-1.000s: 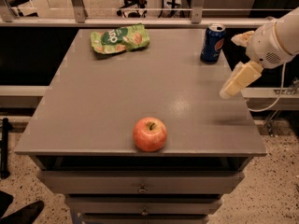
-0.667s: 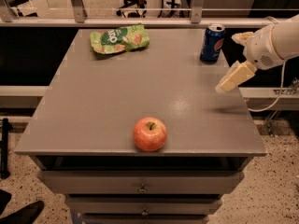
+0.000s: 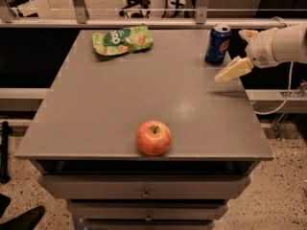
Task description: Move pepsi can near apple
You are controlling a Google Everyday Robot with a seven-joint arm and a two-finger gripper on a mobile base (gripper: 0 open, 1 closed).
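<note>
Pepsi can (image 3: 218, 44) is seen upright at the far right corner of the table (image 3: 105, 109), well apart from the apple (image 3: 153, 137) at the front edge. Gripper (image 3: 231, 55) is positioned just right of the can, fingers spread, nothing gripped. Green snack bag (image 3: 123, 39) is noted far left.

The blue can (image 3: 218, 44) stands upright at the far right, the spread pincer (image 3: 241, 51) just beside it; the red apple (image 3: 153, 137) sits near the front edge.
</note>
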